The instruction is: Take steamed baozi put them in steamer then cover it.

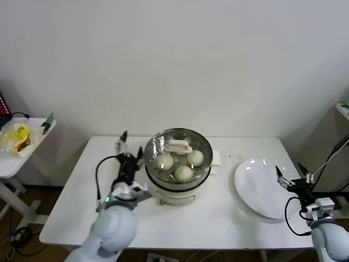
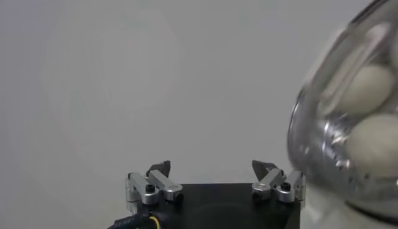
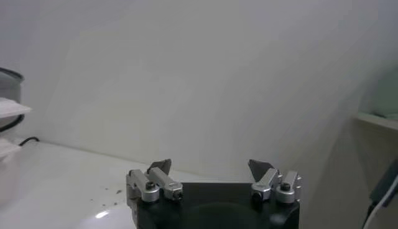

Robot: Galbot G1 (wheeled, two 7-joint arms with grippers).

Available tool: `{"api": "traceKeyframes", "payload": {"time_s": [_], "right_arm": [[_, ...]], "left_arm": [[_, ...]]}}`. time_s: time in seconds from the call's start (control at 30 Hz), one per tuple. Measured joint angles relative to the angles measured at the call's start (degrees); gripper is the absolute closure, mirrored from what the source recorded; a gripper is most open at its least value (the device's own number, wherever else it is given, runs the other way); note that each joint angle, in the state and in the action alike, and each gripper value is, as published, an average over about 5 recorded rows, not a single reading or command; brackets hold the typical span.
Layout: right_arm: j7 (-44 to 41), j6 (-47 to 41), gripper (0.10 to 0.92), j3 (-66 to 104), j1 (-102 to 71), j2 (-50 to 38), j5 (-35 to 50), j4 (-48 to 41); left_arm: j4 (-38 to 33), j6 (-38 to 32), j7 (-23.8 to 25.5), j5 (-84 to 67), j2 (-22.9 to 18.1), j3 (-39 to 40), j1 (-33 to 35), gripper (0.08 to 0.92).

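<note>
The steamer (image 1: 175,192) stands mid-table, a shiny steel pot on a white base. The glass cover (image 1: 179,146) with its white handle lies on top of it. Through the glass I see four baozi (image 1: 164,161) (image 1: 195,158) (image 1: 184,173). My left gripper (image 1: 132,146) is open just left of the pot, with nothing between its fingers. In the left wrist view that gripper (image 2: 212,168) stands wide open, with the cover's glass (image 2: 314,134) and a baozi (image 2: 367,87) blurred close beside it. My right gripper (image 1: 289,173) (image 3: 210,165) is open and empty over the plate's near right edge.
A white plate (image 1: 256,188) lies right of the steamer. A small white handle (image 1: 216,158) sits against the pot's right side. A side table with a yellow bag (image 1: 16,137) stands far left. The table's front edge is near both arms.
</note>
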Motion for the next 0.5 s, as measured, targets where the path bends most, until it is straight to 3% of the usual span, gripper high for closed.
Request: {"api": "traceKeyframes", "payload": {"time_s": [0.2, 0.5], "right_arm": [[-0.74, 0.41, 0.203, -0.56, -1.03, 0.72, 0.45, 0.89], [-2.43, 2.26, 0.203, -1.31, -3.03, 2.39, 1.68, 2.25]], "left_arm": [[0.76, -4.96, -5.91, -18.01, -1.19, -11.45, 6.83, 0.177], [5.44, -27.14, -7.83, -36.43, -6.29, -25.46, 16.13, 0.177]]}}
